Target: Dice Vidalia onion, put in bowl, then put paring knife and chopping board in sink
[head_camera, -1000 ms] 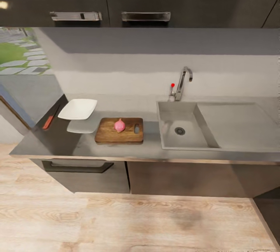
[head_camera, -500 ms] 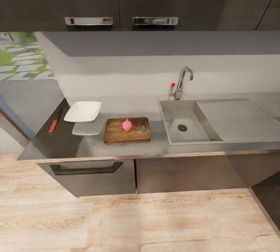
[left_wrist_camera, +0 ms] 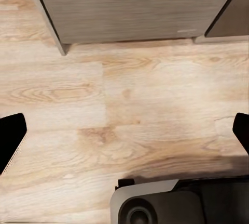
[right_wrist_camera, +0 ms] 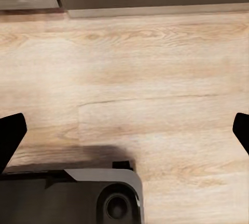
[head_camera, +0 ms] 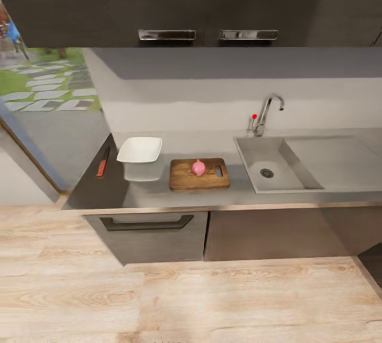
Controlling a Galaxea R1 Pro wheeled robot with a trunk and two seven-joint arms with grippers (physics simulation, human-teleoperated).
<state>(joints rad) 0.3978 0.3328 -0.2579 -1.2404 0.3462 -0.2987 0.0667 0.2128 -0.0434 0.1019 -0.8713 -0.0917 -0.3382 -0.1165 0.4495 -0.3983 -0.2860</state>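
Onion (head_camera: 198,167) sits whole on the chopping board (head_camera: 199,175) in the head view, out of the sink (head_camera: 276,165), so by my reading the fetching step is done and the dicing is yet to come. The board lies near the front edge of the tabletop (head_camera: 159,197), its slot handle turned toward the sink, just to the basin's left, a handy spot for cutting and for sliding it into the basin afterward. The white bowl (head_camera: 140,150) stands just beside the board on its other side, close enough to receive the pieces, with its pale reflection below it in the glossy surface. The paring knife (head_camera: 102,161) lies at the far left end of the tabletop, beyond the bowl and well apart from the board, red handle toward the front edge; it is likely the next thing to collect. The chrome tap (head_camera: 267,111) and red knob (head_camera: 254,116) rise behind the sink. In the left wrist view the left pincer (left_wrist_camera: 124,135) hangs over the wooden floor (left_wrist_camera: 129,104) with its dark fingertips (left_wrist_camera: 10,138) spread wide and nothing between them, cabinet fronts (left_wrist_camera: 135,5) ahead. In the right wrist view the right pincer (right_wrist_camera: 124,135) is likewise spread and empty over the floor planks, the robot standing back from the counter.
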